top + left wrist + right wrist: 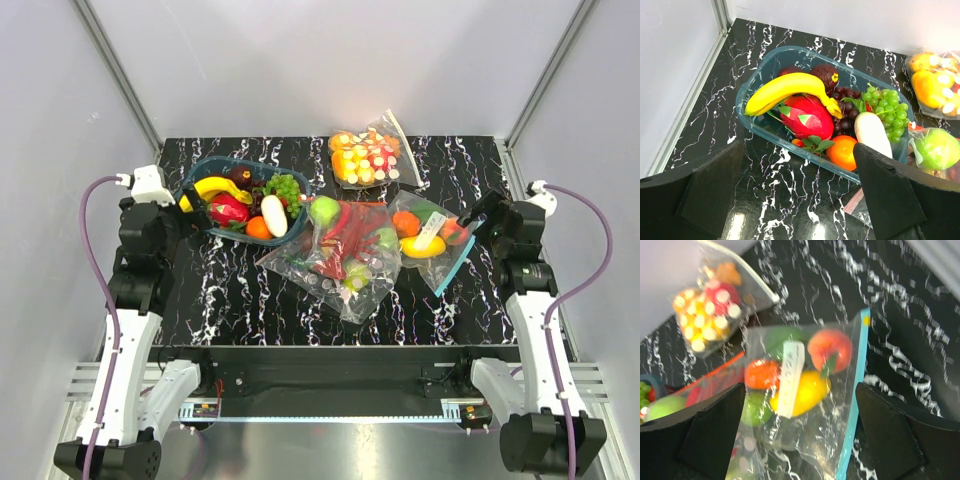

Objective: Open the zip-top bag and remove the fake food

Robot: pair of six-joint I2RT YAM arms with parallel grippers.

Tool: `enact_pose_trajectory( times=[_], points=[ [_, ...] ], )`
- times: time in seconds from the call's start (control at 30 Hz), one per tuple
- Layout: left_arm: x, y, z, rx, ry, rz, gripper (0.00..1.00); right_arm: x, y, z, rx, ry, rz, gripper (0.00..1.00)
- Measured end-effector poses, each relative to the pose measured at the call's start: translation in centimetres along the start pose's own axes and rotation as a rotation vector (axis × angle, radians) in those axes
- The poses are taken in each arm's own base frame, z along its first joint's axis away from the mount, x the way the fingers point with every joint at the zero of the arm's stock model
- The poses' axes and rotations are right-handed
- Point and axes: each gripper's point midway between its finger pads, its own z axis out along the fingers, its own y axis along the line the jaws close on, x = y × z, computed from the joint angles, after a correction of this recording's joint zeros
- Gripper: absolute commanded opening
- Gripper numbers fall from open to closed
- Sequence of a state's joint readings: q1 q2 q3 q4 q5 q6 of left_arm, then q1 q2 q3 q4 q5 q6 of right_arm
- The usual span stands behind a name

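Right wrist view: right pincer (800, 390) spread wide, gripping nothing, poised over zip-top bag (805, 445) lying flat between its fingers (890, 435). Teal zipper strip (852, 405) nearest right-hand finger, probably for pinching that edge. Fake food (829, 349) inside.

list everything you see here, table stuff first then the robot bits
zip-top bag: one, clear with teal-blue zipper strip, right side of table
fake food: several pieces, orange, yellow, red-orange, green, inside that bag
pepper bag: one, clear, red peppers and green fruit inside, table centre
small bag: one, clear, orange and red-white pieces inside, far edge
container: one, see-through teal, far left, full of fruit
table: one, black with white marbling
left gripper: open, empty, near the container
right gripper: open, empty, over the zip-top bag
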State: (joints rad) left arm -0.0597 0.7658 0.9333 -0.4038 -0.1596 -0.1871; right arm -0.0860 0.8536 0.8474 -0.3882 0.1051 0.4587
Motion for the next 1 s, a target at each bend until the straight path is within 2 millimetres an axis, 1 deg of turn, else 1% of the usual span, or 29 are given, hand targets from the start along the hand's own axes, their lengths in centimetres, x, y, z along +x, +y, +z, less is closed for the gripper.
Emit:
enact_pose_trajectory(
  times=[0.1,0.2,0.33,0.4,0.53,0.7,1.0],
  points=[
    [0.5,-0.1,0.1,0.010,0.011,0.009,0.99,3.3,-1.1,1.0,0.028,0.088,0.044,1.00],
    [0.9,-0.4,0.1,0.028,0.020,0.016,0.99,6.1,-2.0,1.6,0.052,0.164,0.078,1.00],
    [1.1,-0.6,0.0,0.049,0.024,0.025,0.99,9.3,-3.1,2.1,0.082,0.252,0.122,1.00],
    [1.0,-0.7,-0.1,0.053,0.020,0.027,0.99,10.5,-3.6,2.1,0.097,0.281,0.138,1.00],
    [0.8,-0.8,-0.2,0.063,0.013,0.030,0.99,12.3,-4.4,2.1,0.124,0.325,0.166,1.00],
    [0.8,-1.1,-0.2,0.077,0.012,0.033,0.99,13.8,-5.4,2.4,0.157,0.353,0.189,1.00],
    [0.9,-1.3,-0.3,0.091,0.015,0.040,0.99,16.7,-6.5,3.6,0.181,0.419,0.222,1.00]
  ],
)
